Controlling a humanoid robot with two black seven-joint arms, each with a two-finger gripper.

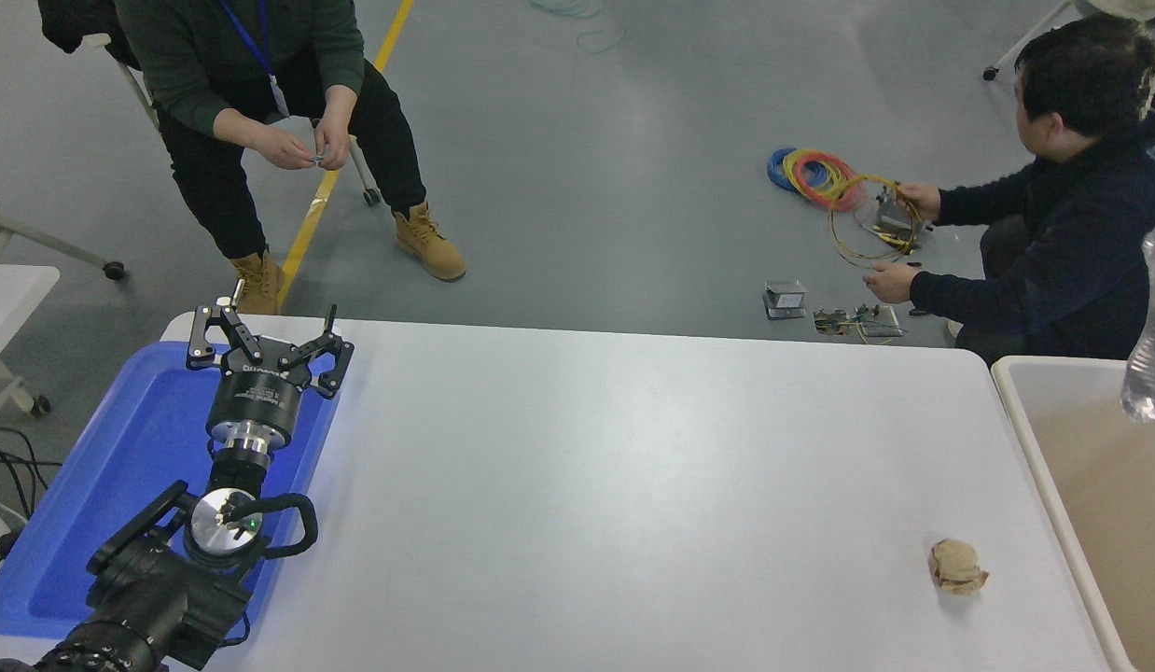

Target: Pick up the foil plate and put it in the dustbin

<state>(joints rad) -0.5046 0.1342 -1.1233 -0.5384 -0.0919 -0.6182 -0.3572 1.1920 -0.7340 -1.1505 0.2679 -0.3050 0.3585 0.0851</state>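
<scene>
Table (587, 467): white, filling the lower middle of the frame, its far edge running across the centre
Foil plate (1154, 336): only a narrow strip of crinkled silver shows at the right edge of the frame, above the far part of the dustbin; the rest is cut off by the frame edge
Dustbin (1025, 420): large bin at the lower right, just beside the table's right end, with an off-white rounded rim and a tan inside
Right arm: out of the frame, so its pincer cannot be seen and what supports the foil plate cannot be told
Left gripper (265, 341): at the lower left, black, its fingers spread apart and grasping nothing, held above the blue tray
Blue tray (120, 467): shallow plastic tray on the table's left end, partly covered by the left arm
Paper ball (956, 567): small crumpled tan lump on the table at the lower right, near the dustbin's rim but apart from it
Person at upper left (251, 93): seated in a green top and tan boots, hands together
Person at upper right (1072, 215): in dark clothing, crouched on the grey floor, both hands on yellow wire
Cable coils (811, 173): blue, red and yellow loops on the floor, upper right
</scene>
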